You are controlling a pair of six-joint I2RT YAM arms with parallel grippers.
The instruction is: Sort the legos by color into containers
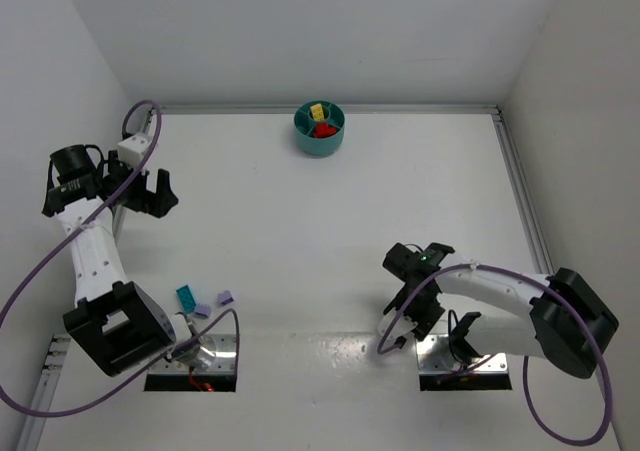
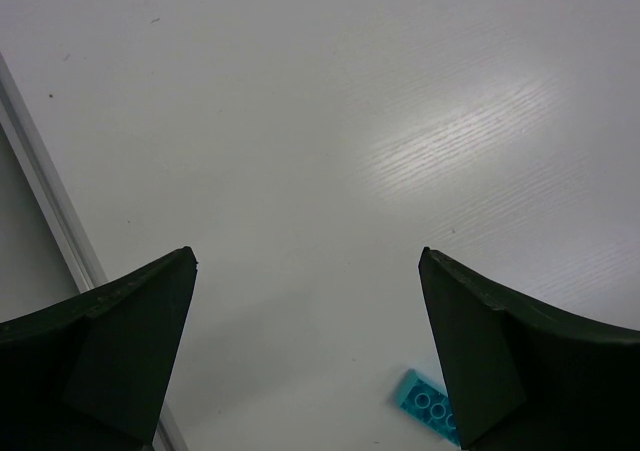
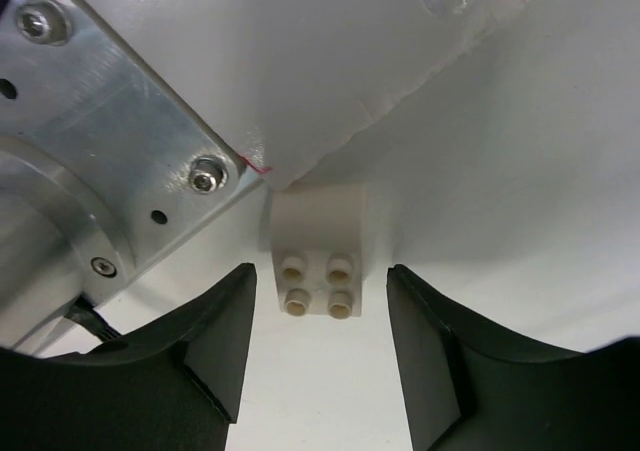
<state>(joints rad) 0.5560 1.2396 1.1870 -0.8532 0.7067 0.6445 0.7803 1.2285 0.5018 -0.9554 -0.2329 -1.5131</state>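
Closest to the lens in the left wrist view, the dark fingers point(image 2: 110, 351) of the left gripper point(image 2: 306, 261) are spread wide with only bare table point(image 2: 300, 121) between them. The gripper is held clear of the surface, judged a ready pose before a descent. A teal brick point(image 2: 428, 407) is glimpsed at the inner edge of the right-hand finger, partly hidden, so it is not yet straddled. In the top view a pale purple brick point(image 1: 203, 310) and a second purple brick point(image 1: 225, 297) lie just right of it, near the left arm's base point(image 1: 110, 336) at the near edge. The teal bowl point(image 1: 318, 148) is set at the far edge, well apart from every loose brick. A yellow brick point(image 1: 317, 112) sits in its far compartment and a red brick point(image 1: 324, 129) in a nearer one, so those colours are judged already begun. On the right, the arm is folded back toward its own mount, because an off-white two-by-two brick point(image 3: 320, 236) lies just beside the metal base plate point(image 3: 120, 151). The right gripper point(image 3: 320, 276) is parted moderately, one finger on each side of that brick with a gap at both, so nothing is gripped. The straddle is judged to let a closing pinch the side walls, though the nearby plate could foul one finger.
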